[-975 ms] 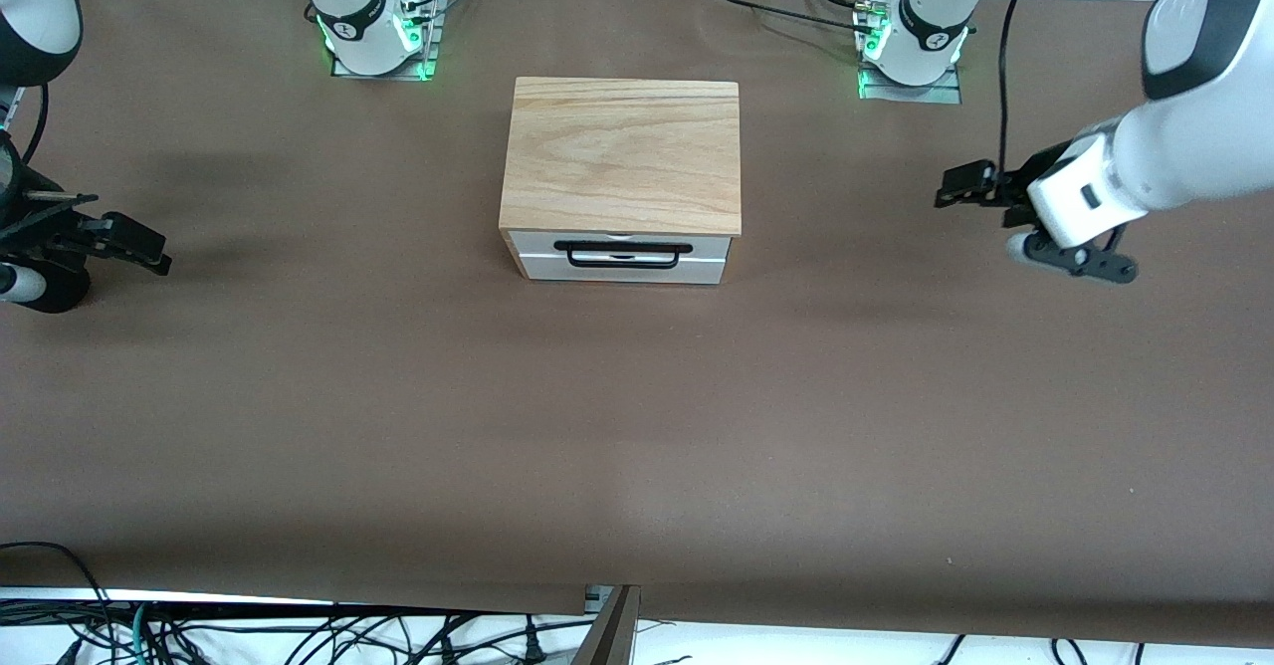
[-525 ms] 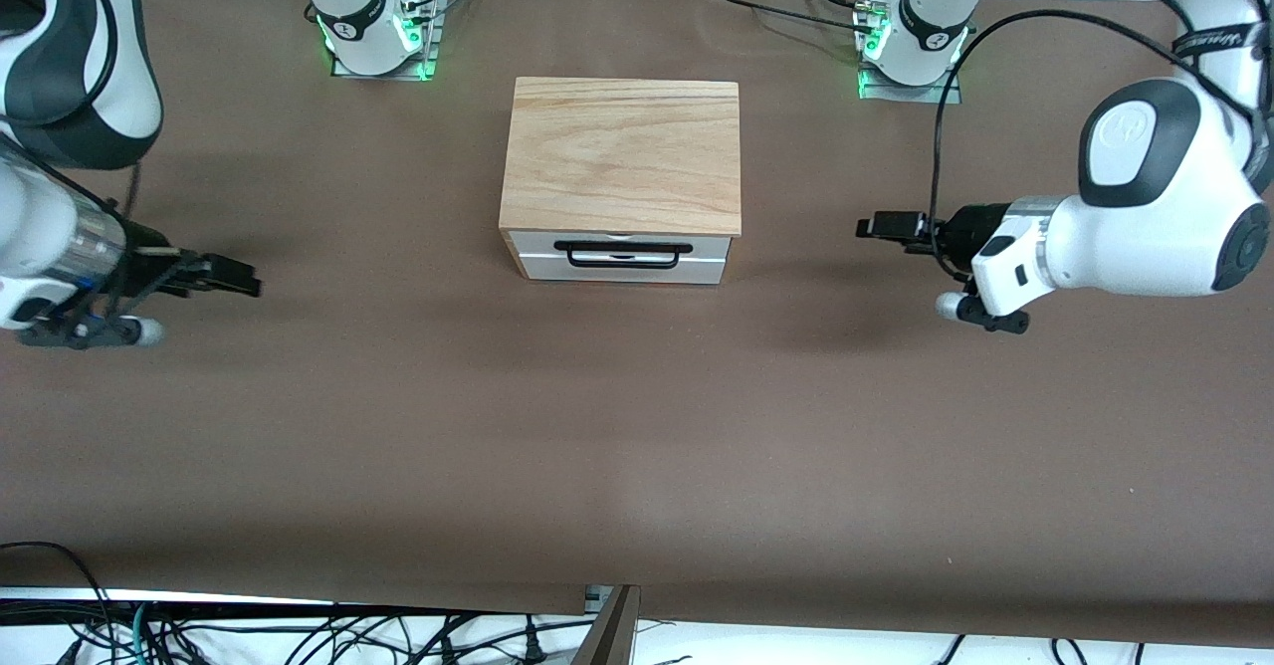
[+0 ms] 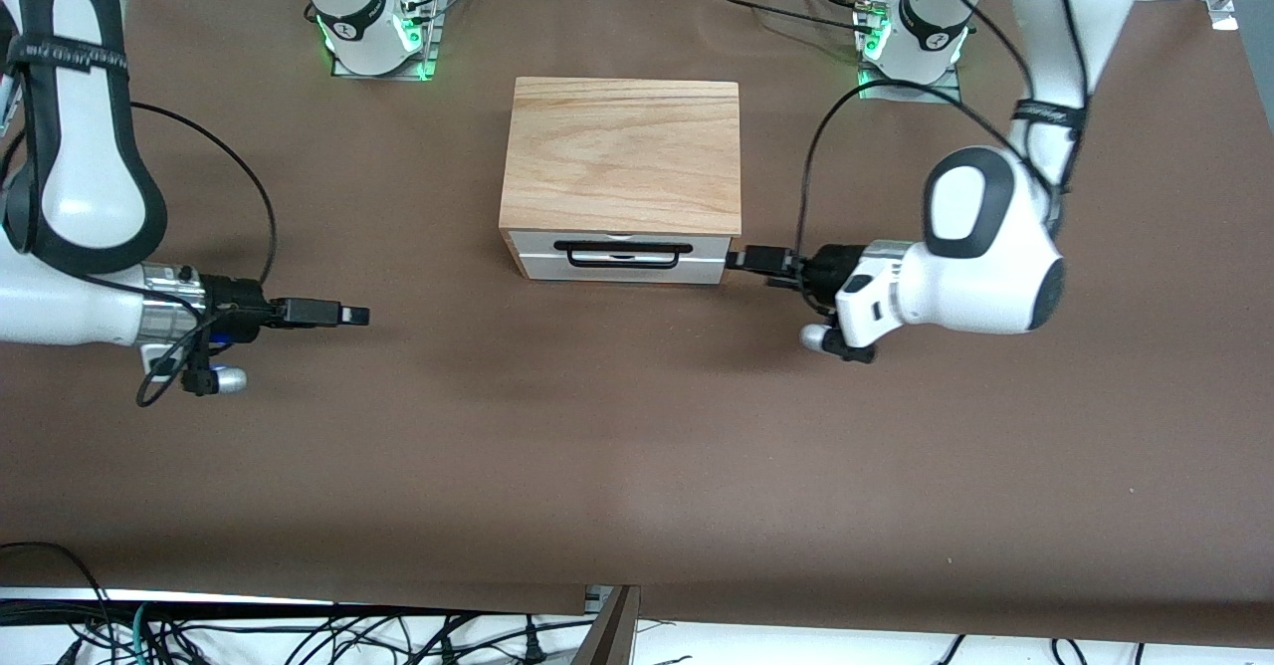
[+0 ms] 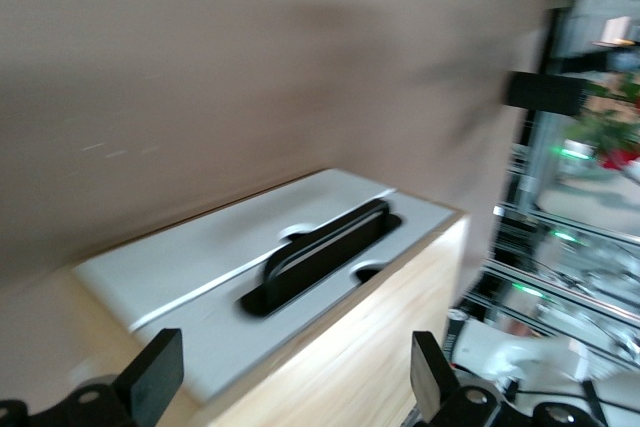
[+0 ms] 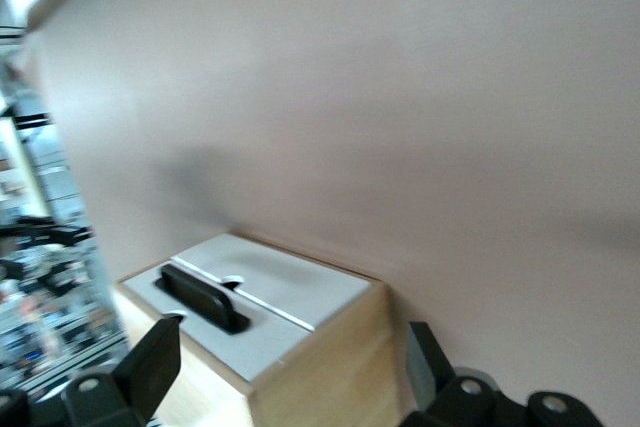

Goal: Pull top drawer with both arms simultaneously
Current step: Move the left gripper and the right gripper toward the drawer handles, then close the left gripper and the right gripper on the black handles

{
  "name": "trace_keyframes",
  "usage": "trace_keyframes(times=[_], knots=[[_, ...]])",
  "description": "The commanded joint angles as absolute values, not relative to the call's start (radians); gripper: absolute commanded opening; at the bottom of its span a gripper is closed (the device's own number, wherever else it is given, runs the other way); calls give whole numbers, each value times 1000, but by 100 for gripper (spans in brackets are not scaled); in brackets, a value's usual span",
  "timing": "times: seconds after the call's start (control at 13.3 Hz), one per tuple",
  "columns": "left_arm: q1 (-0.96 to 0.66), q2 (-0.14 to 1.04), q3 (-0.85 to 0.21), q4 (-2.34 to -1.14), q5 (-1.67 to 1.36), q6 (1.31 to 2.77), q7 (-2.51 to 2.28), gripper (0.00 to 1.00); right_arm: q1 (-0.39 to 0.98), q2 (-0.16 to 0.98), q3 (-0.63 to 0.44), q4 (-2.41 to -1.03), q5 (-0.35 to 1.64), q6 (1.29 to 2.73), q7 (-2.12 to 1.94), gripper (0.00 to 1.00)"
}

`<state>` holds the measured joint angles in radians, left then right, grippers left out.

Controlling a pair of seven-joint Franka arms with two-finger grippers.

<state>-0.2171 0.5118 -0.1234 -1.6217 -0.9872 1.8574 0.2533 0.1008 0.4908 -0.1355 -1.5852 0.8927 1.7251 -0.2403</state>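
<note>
The top drawer (image 3: 537, 244) is shut in the cabinet at the table's middle, its white front and black bar handle (image 3: 622, 247) facing the front camera. My left gripper (image 3: 742, 259) is open and empty, high over the table beside the cabinet's front corner at the left arm's end. Its wrist view shows the handle (image 4: 325, 252) and white front (image 4: 200, 277) between its spread fingers (image 4: 160, 377). My right gripper (image 3: 353, 316) is open and empty, high over the table, well apart from the cabinet toward the right arm's end. Its wrist view shows the handle (image 5: 200, 297).
The cabinet's pale wood-grain top slab (image 3: 622, 152) overhangs the drawer front. Brown cloth (image 3: 637, 446) covers the table. The arm bases (image 3: 373, 23) stand along the table's edge farthest from the front camera. Cables hang past the edge nearest that camera.
Both arms have swung in from the table's ends toward the cabinet. The left gripper has come up beside the drawer front's corner; the right gripper has stayed open. The drawer has not moved.
</note>
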Motion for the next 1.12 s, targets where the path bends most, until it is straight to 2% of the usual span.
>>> trace_keyframes(times=[0.0, 0.3, 0.38, 0.45, 0.53, 1.05], knots=[[-218, 610, -118, -1620, -1211, 1864, 534, 100, 104, 489, -129, -1670, 1075, 1721, -365, 100], [-221, 689, -118, -1706, -1480, 1862, 764, 100, 162, 541, -126, -1775, 1290, 1704, -634, 100], [-230, 693, -118, -1718, -1509, 1861, 800, 96, 176, 560, -118, -1776, 1320, 1678, -665, 100], [-232, 693, -118, -1718, -1511, 1861, 819, 68, 184, 574, -112, -1775, 1345, 1663, -672, 100], [-230, 693, -118, -1720, -1512, 1858, 818, 29, 190, 581, -103, -1776, 1357, 1661, -681, 100], [-224, 693, -126, -1802, -1537, 1775, 839, 29, 193, 656, -2, -1778, 1465, 1637, -845, 100]])
